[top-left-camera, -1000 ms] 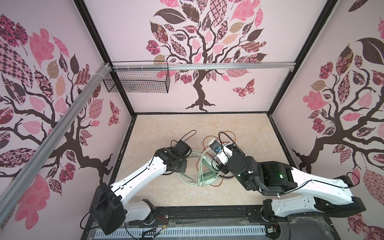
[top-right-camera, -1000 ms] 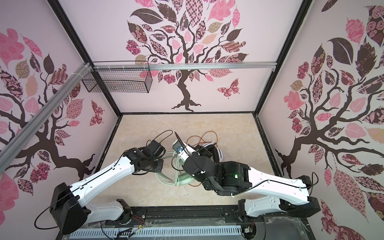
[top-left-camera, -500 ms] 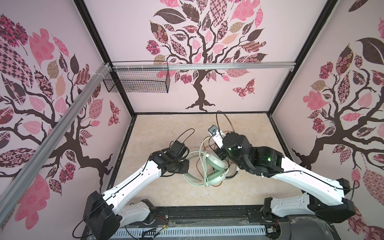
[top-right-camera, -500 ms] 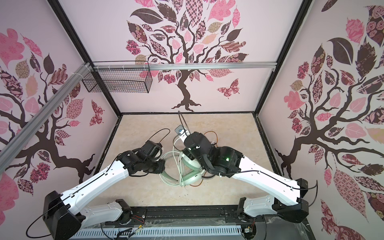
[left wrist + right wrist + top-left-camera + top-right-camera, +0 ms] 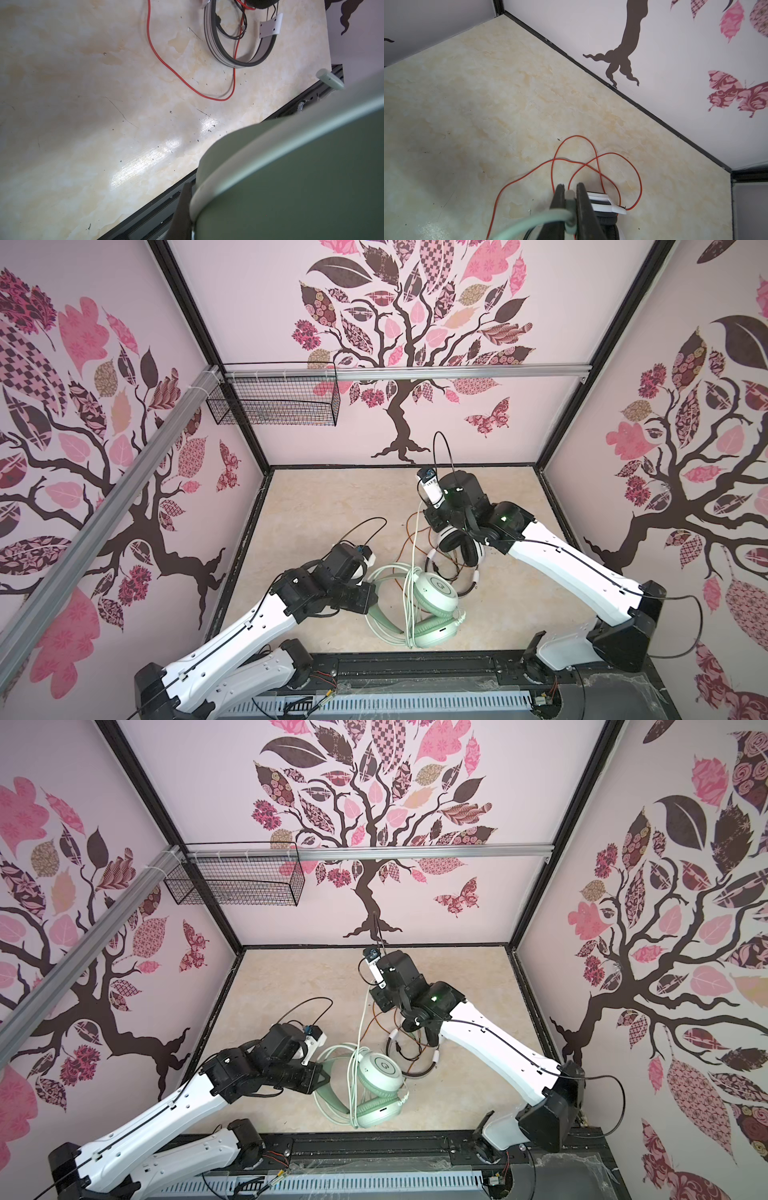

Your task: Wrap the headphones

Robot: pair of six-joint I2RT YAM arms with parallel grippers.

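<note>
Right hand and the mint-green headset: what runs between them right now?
The pale green cable, pinched in the right hand, stretches down to the mint-green headset, seen in both top views. Loops of orange-red cable lie beside it.

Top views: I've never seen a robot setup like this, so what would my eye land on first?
Probably the mint-green headset held up over the front middle of the marble-look table, its headband pinched by the left gripper. Next, its pale green cable runs up to the shut right gripper, which hangs above a white and black headset with loose orange-red cable.
</note>
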